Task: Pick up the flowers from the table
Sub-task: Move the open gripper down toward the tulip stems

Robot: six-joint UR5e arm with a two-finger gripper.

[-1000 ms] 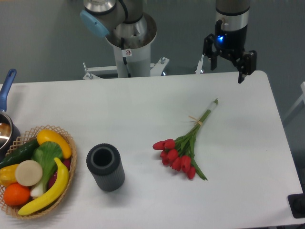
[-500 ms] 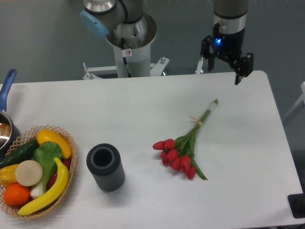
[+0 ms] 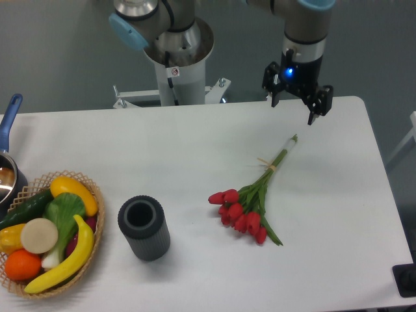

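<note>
The flowers (image 3: 250,199), red tulips with long green stems tied by a pale band, lie flat on the white table (image 3: 195,149), heads toward the front and stem ends pointing to the back right. My gripper (image 3: 293,105) hangs open above the table's back right part, just behind and above the stem ends, with nothing between its fingers and apart from the flowers.
A dark grey cylindrical vase (image 3: 143,228) stands left of the flowers. A wicker basket (image 3: 91,188) of fruit and vegetables sits at the front left, with a blue-handled pot (image 3: 9,162) behind it. The robot base (image 3: 177,58) stands behind the table.
The gripper has moved left, nearer to the point above the stem ends. It stays open. The flowers have not moved.
</note>
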